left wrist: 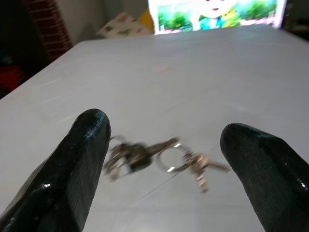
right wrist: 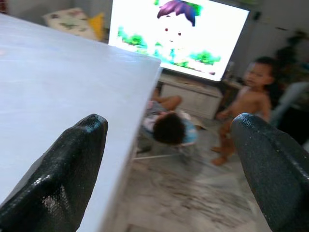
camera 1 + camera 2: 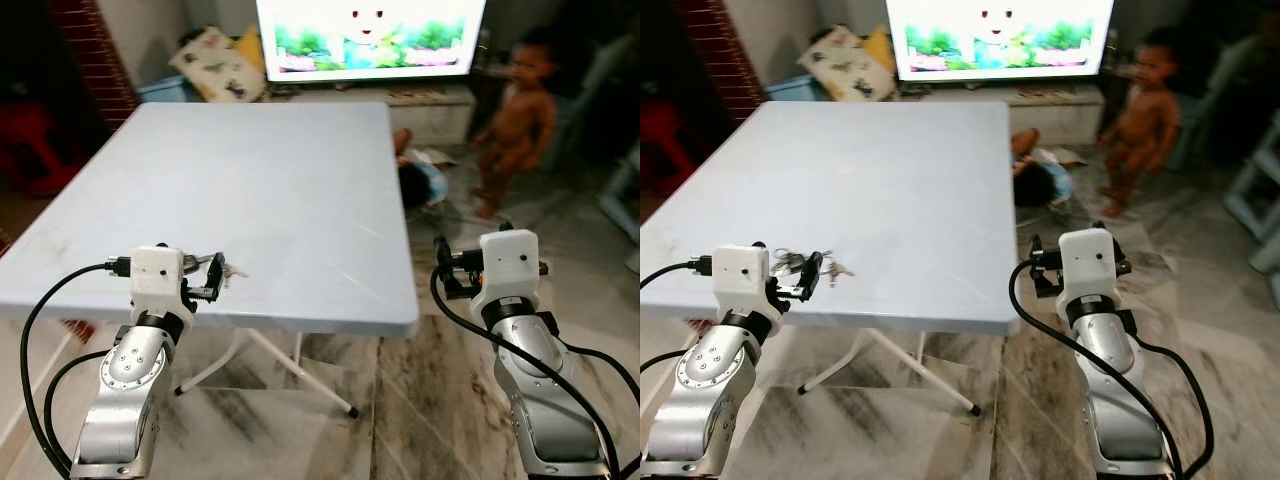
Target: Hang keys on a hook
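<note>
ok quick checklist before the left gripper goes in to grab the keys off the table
1. Keys within reach: ok, they lie on the table near its front edge, just ahead of the left gripper.
2. Left fingers open: ok, spread wide with the keys between their tips in the left wrist view.
3. Keys free to lift: ok, nothing rests on them.
4. Right gripper out of the way: ok, open and off the table's right edge.
5. People clear: not ok, a person stands by the TV and another is low on the floor beside the table.
6. Hook located: cannot tell.
</note>
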Robot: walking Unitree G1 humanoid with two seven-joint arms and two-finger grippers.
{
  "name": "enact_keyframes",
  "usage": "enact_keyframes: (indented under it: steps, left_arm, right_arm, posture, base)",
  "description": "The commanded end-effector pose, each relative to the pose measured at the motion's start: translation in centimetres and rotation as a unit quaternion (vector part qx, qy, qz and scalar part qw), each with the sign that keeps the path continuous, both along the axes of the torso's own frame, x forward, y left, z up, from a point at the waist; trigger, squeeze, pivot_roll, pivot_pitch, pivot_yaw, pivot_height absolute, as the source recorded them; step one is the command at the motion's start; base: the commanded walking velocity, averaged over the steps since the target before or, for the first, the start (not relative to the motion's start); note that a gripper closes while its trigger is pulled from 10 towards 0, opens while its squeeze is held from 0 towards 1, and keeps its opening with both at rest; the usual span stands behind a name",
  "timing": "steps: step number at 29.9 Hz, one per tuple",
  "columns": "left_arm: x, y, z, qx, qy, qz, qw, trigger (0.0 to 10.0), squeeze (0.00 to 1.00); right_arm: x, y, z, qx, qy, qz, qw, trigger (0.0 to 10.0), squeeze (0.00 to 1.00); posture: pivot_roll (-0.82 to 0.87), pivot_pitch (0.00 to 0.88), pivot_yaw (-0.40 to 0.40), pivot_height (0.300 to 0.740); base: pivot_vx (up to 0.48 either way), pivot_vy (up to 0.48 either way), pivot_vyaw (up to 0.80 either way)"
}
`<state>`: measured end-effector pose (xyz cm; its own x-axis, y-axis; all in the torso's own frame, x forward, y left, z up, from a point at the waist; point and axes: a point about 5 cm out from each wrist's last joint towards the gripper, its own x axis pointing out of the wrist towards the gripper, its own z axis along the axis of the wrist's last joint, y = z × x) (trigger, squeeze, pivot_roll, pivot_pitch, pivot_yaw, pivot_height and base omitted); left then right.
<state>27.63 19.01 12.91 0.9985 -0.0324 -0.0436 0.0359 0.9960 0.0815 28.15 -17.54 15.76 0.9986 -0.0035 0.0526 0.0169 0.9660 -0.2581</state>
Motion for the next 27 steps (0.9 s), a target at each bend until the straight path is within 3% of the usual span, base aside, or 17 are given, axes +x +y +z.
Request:
enact_keyframes:
  steps: [1,11,14,27]
  left_arm:
    - [-0.07,-0.10,0.37,0.007,-0.005,-0.008,1.000,10.0,0.00]
    - [-0.12,-0.10,0.28,0.012,-0.005,-0.013,1.000,10.0,0.00]
    - [-0.24,0.09,0.14,-0.008,-0.002,-0.011,1.000,10.0,0.00]
    - [-0.39,-0.27,-0.05,-0.022,0.000,-0.014,1.000,10.0,0.00]
  right_arm:
    - [0.05,0.05,0.16,-0.001,-0.003,0.002,1.000,10.0,0.00]
    - [0.22,0.12,0.33,-0.006,-0.007,0.007,1.000,10.0,0.00]
    - [0.29,0.17,0.34,-0.011,-0.008,0.007,1.000,10.0,0.00]
    - [0.39,0.23,0.56,-0.014,-0.013,0.013,1.000,10.0,0.00]
  posture:
    - [-0.03,0.000,0.076,0.740]
    - [-0.02,0.000,0.066,0.740]
    - [-0.02,0.000,0.062,0.740]
    - [-0.03,0.000,0.053,0.740]
  base:
    - [0.000,0.000,0.80]
    - [0.000,0.000,0.80]
    - [0.000,0.000,0.80]
    - [0.000,0.000,0.74]
